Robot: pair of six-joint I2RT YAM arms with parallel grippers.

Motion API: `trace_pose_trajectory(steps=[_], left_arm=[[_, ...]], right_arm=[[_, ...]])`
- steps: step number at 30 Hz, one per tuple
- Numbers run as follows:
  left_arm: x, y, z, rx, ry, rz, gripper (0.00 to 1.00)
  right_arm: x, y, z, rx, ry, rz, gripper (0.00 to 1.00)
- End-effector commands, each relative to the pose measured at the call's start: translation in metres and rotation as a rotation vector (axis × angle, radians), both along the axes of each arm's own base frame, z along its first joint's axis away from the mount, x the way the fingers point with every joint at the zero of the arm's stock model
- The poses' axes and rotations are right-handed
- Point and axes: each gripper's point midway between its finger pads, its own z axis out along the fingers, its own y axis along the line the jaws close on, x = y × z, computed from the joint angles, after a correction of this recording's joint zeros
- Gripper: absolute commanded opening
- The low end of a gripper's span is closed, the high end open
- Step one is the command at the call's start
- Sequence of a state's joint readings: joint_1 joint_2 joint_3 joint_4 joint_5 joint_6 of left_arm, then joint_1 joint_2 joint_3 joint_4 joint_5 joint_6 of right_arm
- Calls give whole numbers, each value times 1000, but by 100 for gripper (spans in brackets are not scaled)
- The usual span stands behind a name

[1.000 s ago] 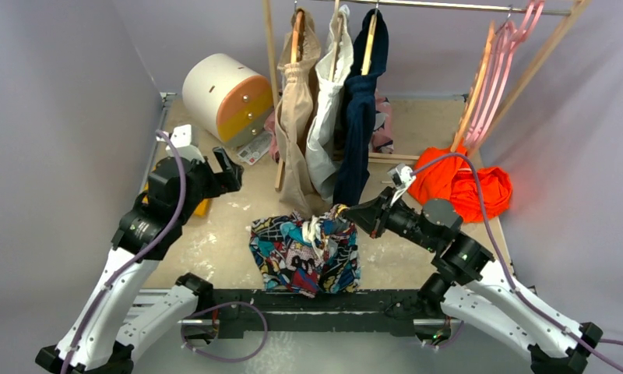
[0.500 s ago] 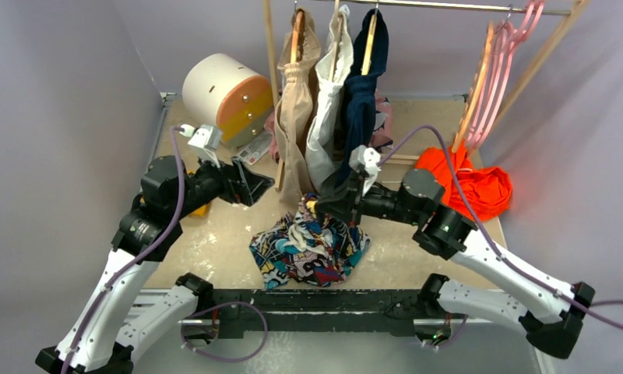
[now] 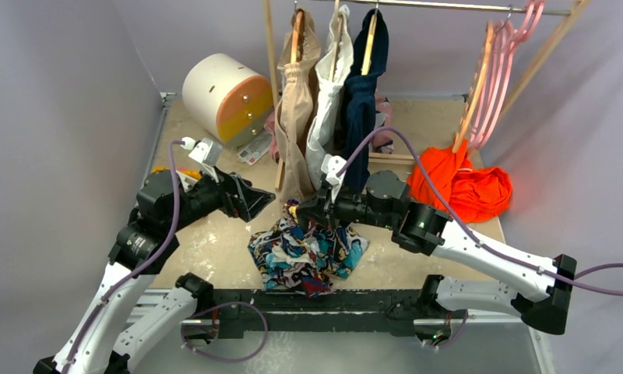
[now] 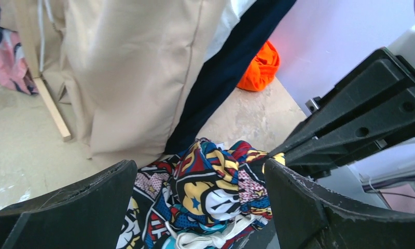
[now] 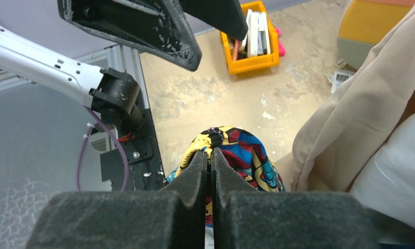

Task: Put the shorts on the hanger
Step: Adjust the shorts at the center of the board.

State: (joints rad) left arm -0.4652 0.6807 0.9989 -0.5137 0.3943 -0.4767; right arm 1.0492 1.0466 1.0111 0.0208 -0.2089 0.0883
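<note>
Top external view: shorts [image 3: 304,253] heaped on the table [image 3: 223,241] near its front edge, between the two arms, with one fold raised above the heap.
Right gripper [image 3: 297,212]: pinched tight on that raised fold of the shorts. In the right wrist view, pads [image 5: 195,174] pressed together with comic-print fabric [image 5: 247,150] bulging just past the tips.
Left gripper [image 3: 254,201]: spread wide with nothing between the fingers, just left of the raised fold, pointed toward it and apart from it.
Left wrist view: shorts [image 4: 210,187] below and between the wide fingers [image 4: 81,207]. White drawstring [image 4: 205,239] at the lower edge. Right gripper [image 4: 270,154] reaching in from the right, tips on the fabric.
Hanger [image 3: 480,82]: peach-orange, hanging at the right end of the rail beside the pink hangers [image 3: 507,62], well apart from the shorts.
Rail, left part: beige garment [image 3: 297,117], white garment [image 3: 324,117] and navy garment [image 3: 360,109] on wooden hangers, just behind the shorts.
Orange garment [image 3: 464,183]: heaped on the table at right.
Back left: white-and-orange drum [image 3: 227,97] lying on its side.
Yellow bin [image 5: 249,52]: on the table by the left arm, small items inside.
</note>
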Motion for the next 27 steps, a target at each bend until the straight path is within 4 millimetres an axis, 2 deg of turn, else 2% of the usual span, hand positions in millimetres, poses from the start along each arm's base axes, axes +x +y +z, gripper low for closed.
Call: trace_pose_trajectory(steps=[1,4,7,10,13,17,27], left_arm=[[12,10,-3,15,-39,83,93],[8,8,2,-4,-48,63,93],[-3,-5,12,-55,-51,-28,93],[-13,-15,16,-97,-46,-103,93],[-19,-21,10,-108,-28,-157,93],[-23,-27,-4,-125,14,-200,92],[-25,-37,-10,-180,46,-252,88]], right_arm=[[3,0,17,27,-52,-27,0],[3,0,31,44,-76,-35,0],[9,0,45,58,-103,-60,0],[16,5,38,30,-101,-81,0],[17,10,28,24,-89,-75,0],[12,13,35,81,-98,-48,0],[10,25,38,107,-88,-12,0]])
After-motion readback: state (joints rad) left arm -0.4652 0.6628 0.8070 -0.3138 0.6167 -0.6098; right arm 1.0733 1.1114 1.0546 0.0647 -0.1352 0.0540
